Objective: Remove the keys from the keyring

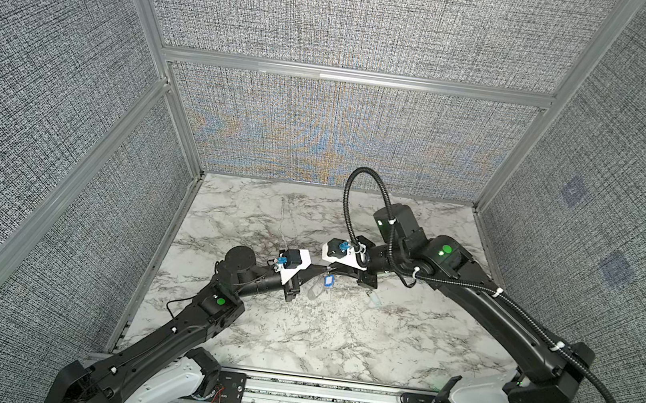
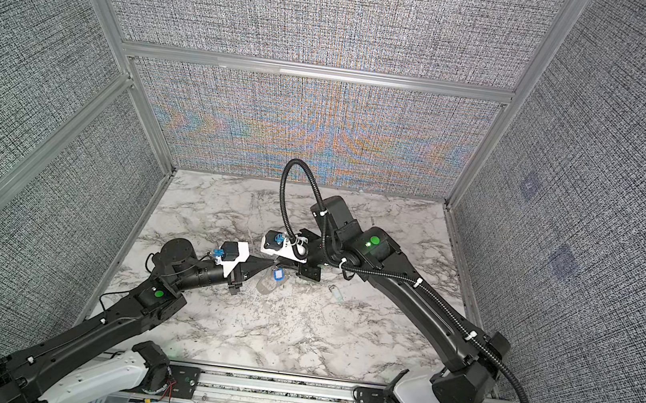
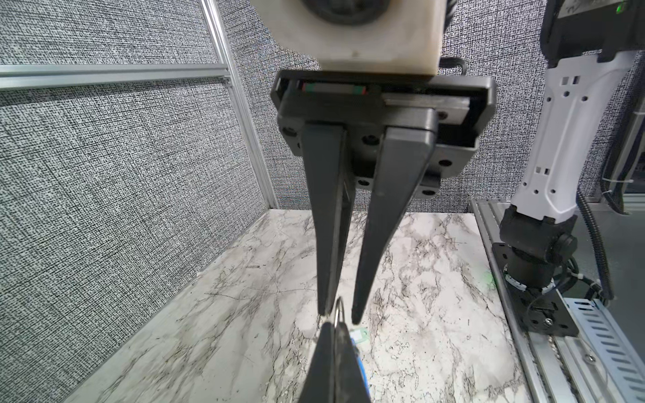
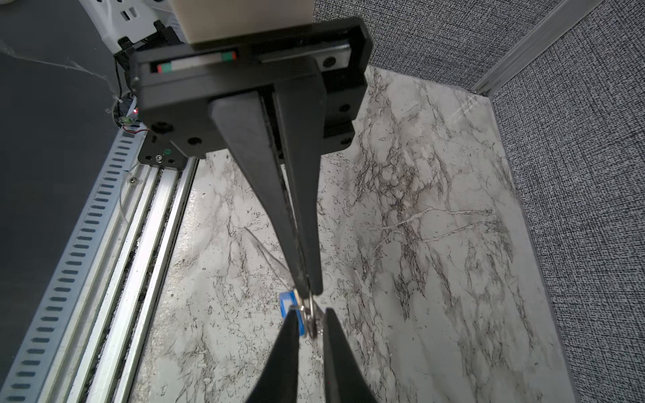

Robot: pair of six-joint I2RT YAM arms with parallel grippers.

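Closest to its wrist camera, the right gripper (image 4: 307,290) is closing on the thin keyring (image 4: 310,315). The left gripper (image 3: 341,314) pinches the same ring from the opposite side, above the middle of the marble surface (image 2: 296,333). In both top views the blue tag (image 2: 278,274) hangs beside the tips. The dark-grey plate (image 2: 267,286) sits at 7 o'clock of the tag, and the small silvery key (image 2: 337,294) lies apart at 3 o'clock.

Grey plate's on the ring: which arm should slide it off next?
Right, probably. The left tool is shut on the keyring, anchoring it; the right tool is closing on the ring near the grey plate.
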